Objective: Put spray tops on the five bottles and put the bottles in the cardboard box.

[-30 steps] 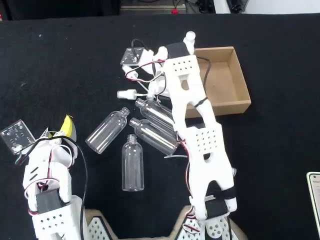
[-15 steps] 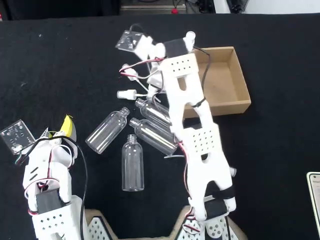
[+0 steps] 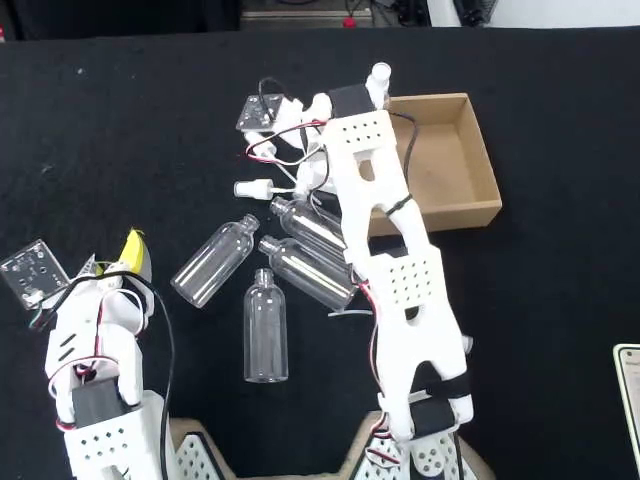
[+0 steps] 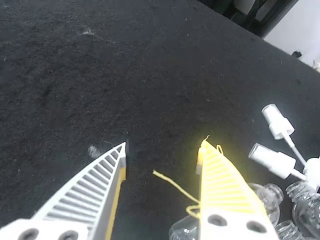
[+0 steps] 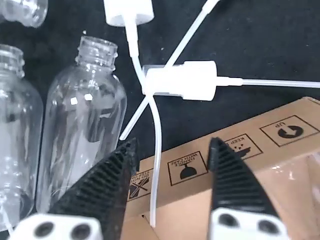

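Several clear uncapped bottles (image 3: 213,263) lie in a cluster at mid-table. White spray tops (image 3: 255,187) lie beyond them, and the cardboard box (image 3: 470,150) stands to their right. My right gripper (image 3: 312,168) hovers over the box's left end. In the right wrist view this gripper (image 5: 174,145) is open, with a thin dip tube (image 5: 156,150) running between its black fingers. A spray top (image 5: 182,80), a bottle (image 5: 82,115) and the box wall (image 5: 240,150) lie below it. My left gripper (image 4: 164,147) stands open over bare cloth at the near left, with its yellow finger (image 3: 136,254) toward the bottles.
One more white spray top (image 3: 380,76) stands upright at the box's far left corner. A white card (image 3: 630,385) lies at the right edge. The black cloth (image 3: 120,130) is open at the far left and right of the box.
The right arm's wrist swung up and toward the far left half a second ago. It has come back to about where it was a second ago. The left arm has not moved.
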`<act>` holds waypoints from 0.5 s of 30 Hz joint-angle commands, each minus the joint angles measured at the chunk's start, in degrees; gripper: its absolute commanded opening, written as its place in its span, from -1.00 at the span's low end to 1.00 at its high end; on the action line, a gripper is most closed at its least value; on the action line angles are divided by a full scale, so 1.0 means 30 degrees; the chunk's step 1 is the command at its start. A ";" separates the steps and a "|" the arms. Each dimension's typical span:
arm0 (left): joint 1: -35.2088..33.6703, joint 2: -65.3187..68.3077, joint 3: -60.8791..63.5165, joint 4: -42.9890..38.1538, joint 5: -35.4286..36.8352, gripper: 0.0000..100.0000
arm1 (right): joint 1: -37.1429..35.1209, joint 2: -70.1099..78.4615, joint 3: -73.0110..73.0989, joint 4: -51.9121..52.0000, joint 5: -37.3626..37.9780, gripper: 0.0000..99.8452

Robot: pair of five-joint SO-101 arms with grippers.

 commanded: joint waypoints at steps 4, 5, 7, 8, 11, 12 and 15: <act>-0.0073 -0.0176 -0.0190 -0.0733 0.0088 -0.55 | 0.0293 -0.0161 0.0161 0.0527 0.0234 -0.79; -0.0073 -0.0176 -0.0190 -0.0733 0.0088 -0.55 | 0.0293 -0.0132 0.0190 0.0527 0.0234 -0.85; -0.0073 -0.0176 -0.0190 -0.0703 0.0088 -0.55 | 0.0293 -0.0161 0.0103 0.0527 0.0234 -0.96; -0.0073 -0.0176 -0.0190 -0.0703 0.0088 -0.55 | 0.0293 -0.0190 0.0015 0.0527 0.0234 -0.98; -0.0073 -0.0176 -0.0190 -0.0703 0.0088 -0.55 | 0.0264 -0.0308 -0.0044 0.0557 0.0176 -0.98; -0.0073 -0.0176 -0.0190 -0.0703 0.0088 -0.55 | 0.0264 -0.0337 -0.0044 0.0586 0.0147 -0.98; -0.0103 -0.0176 -0.0190 -0.0703 0.0088 -0.55 | 0.0176 -0.0337 -0.0044 0.0615 -0.0322 -0.98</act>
